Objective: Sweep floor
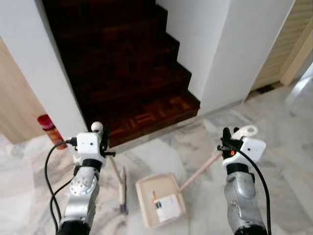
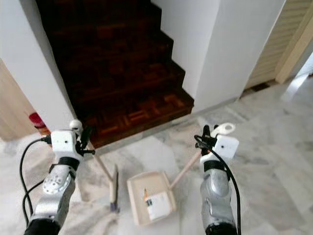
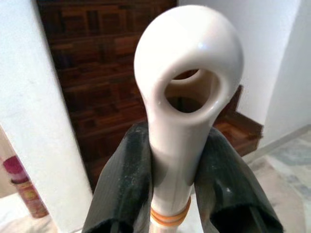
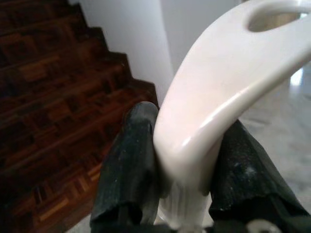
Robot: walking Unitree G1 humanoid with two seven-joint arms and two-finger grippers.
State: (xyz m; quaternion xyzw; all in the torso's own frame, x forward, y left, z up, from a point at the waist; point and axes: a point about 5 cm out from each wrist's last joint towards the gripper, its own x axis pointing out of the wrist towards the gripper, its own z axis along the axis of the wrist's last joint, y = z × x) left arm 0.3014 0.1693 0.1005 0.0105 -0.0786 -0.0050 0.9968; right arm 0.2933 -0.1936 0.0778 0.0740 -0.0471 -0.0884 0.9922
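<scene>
two grippers are raised before a dark wooden staircase (image 1: pixel 132 68) set between white walls (image 1: pixel 215 44), each closed on a cream handle. left gripper (image 1: pixel 103 139): its black fingers (image 3: pixel 127 184) are pressed against both sides of the broom handle (image 3: pixel 175 145) just below the looped end, whose hole faces the wrist camera; an orange band rings the handle between the fingers. from the head views this handle slants down from the gripper to the broom head (image 1: pixel 122 193), which rests on the pale marble floor (image 1: pixel 283 127) just left of the dustpan. right gripper (image 1: pixel 226 139): its fingers (image 4: pixel 133 160) are clamped on the curved upper end of the dustpan handle (image 4: pixel 218 97), again just under a looped tip. the handle runs down and toward the robot's left to the dustpan (image 1: pixel 160 199), a cream tray lying flat on the floor between the two arms, near the lowest stair. inside the tray lie a white label or card and a small orange-tipped item, too small to identify. red spray can (image 1: pixel 49 128): upright on the floor at the left wall's foot, beside a light wood panel (image 1: pixel 14 103). louvred door (image 1: pixel 283 44): far right, behind the right-hand wall. black cables (image 1: pixel 51 181) loop beside the left arm.
</scene>
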